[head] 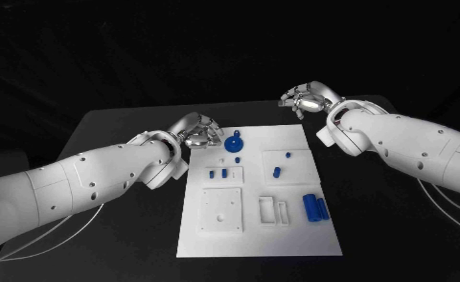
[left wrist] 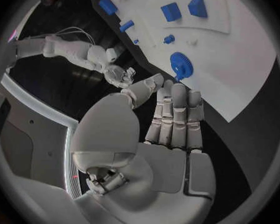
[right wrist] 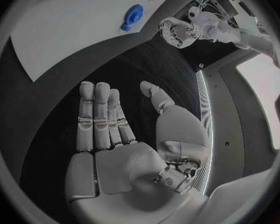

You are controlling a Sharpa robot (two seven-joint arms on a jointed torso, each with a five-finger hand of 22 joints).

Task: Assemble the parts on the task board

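The black table [head: 115,136] carries the white task board [head: 288,235], a long plate whose long axis runs from the near edge toward the far side, lying in the middle between the two arms. No writing or label can be read on it.

The left hand [head: 197,130] hovers at the board's far left corner, holding nothing; its wrist view shows the fingers [left wrist: 177,115] extended side by side with the thumb apart. The right hand [head: 305,100] sits well beyond the board's far right corner over bare table, also holding nothing, fingers loosely spread in its own wrist view [right wrist: 105,119].

Among the parts, a blue gear [head: 234,144] lies flat near the far left corner, just beside the left hand. Two blue cylinders [head: 316,207] lie side by side at the board's right, near the middle, long axes running near to far. A short blue peg [head: 276,172] lies in the raised square panel on the far right. Two small blue pins [head: 219,174] stand in a small oblong plate on the left. A smaller blue piece [head: 286,155] sits further back on the right panel; its shape is too small to tell.
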